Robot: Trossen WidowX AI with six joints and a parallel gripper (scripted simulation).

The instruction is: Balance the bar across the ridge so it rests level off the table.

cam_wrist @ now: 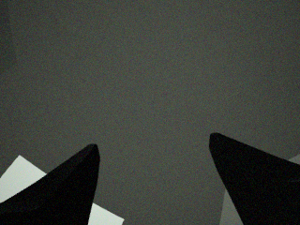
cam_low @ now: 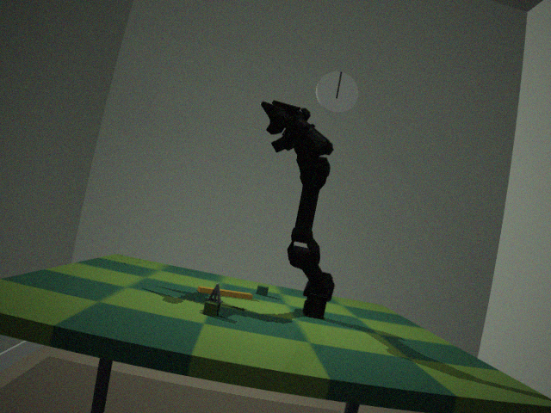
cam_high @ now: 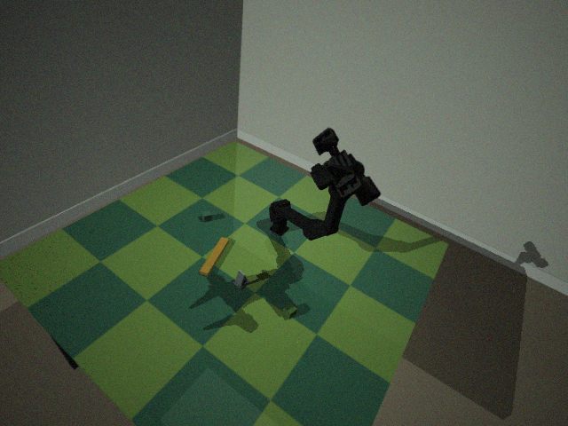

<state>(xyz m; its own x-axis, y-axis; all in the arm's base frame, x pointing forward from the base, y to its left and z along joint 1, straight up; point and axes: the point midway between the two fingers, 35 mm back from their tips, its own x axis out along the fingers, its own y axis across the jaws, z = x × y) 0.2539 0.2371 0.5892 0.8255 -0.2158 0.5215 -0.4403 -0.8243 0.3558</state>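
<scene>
One table (cam_high: 138, 358), checkered green. One arm (cam_low: 311, 200), reared high, well above everything. One gripper (cam_wrist: 153, 144), fingers well apart and holding nothing, aimed at the wall. One bar (cam_high: 214, 262), orange, lying flat on the table just beside the ridge (cam_high: 240, 278), not on it. I reckon I should bring the wrist down over the bar's middle and grip square across its width, so it hangs level.
</scene>
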